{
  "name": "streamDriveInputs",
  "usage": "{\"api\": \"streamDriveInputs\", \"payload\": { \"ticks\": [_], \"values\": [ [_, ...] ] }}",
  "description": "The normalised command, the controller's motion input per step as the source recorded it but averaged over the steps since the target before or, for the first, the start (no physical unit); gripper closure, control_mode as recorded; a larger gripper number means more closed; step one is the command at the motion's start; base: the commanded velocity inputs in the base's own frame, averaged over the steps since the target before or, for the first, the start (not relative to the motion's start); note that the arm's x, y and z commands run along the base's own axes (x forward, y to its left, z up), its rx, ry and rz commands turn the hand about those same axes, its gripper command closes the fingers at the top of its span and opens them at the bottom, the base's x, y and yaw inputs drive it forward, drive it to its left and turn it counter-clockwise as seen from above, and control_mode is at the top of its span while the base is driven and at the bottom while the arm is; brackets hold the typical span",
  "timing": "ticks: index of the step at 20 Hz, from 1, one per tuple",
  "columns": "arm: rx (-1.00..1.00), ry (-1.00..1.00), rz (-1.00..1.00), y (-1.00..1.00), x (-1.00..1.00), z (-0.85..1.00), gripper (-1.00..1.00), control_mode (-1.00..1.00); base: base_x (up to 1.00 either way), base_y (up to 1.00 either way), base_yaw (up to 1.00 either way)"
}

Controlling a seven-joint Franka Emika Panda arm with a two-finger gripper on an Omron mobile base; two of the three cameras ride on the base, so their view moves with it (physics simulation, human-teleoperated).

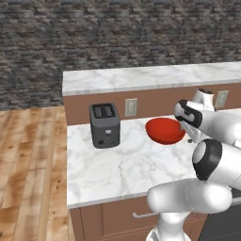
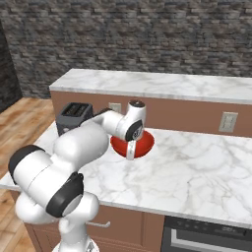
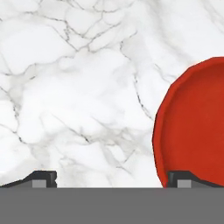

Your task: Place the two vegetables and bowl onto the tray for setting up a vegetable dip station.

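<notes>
1. Red bowl (image 1: 164, 130) sits on the marble worktop (image 1: 117, 164), right of the dark toaster (image 1: 104, 124); it looks empty.
2. End effector (image 3: 111, 179) hovers above the worktop at the bowl's edge, tips wide apart, nothing between them; one tip lies over the bowl's rim, the other over bare marble.
3. Step in hand, as I judge: approaching the bowl for a rim grasp.
4. Next move calls for lowering so the tips straddle the rim, then closing.

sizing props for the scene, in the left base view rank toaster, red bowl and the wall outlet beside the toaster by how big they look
1. toaster
2. red bowl, partly hidden by the arm, so this ranking against the toaster is unsure
3. wall outlet, clearly smallest
</notes>
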Motion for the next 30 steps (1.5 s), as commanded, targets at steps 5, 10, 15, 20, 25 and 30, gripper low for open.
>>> {"api": "streamDriveInputs", "payload": {
  "ticks": [5, 10, 15, 20, 25, 30],
  "values": [
    [0.02, -0.06, 0.01, -0.3, 0.27, -0.38, -1.0, -1.0, 0.0, 0.0, 0.0],
    [0.0, -0.13, 0.02, -0.06, 0.25, -0.2, -1.0, -1.0, 0.0, 0.0, 0.0],
    [0.0, -0.1, 0.04, 0.0, 0.26, -0.13, -1.0, -1.0, 0.0, 0.0, 0.0],
    [0.0, -0.06, 0.04, 0.0, 0.23, -0.18, -1.0, -1.0, 0.0, 0.0, 0.0],
    [0.0, -0.02, 0.04, 0.0, 0.29, -0.14, -1.0, -1.0, 0.0, 0.0, 0.0],
    [0.0, 0.0, 0.02, 0.0, 0.21, -0.07, -1.0, -1.0, 0.0, 0.0, 0.0]
  ]
}}
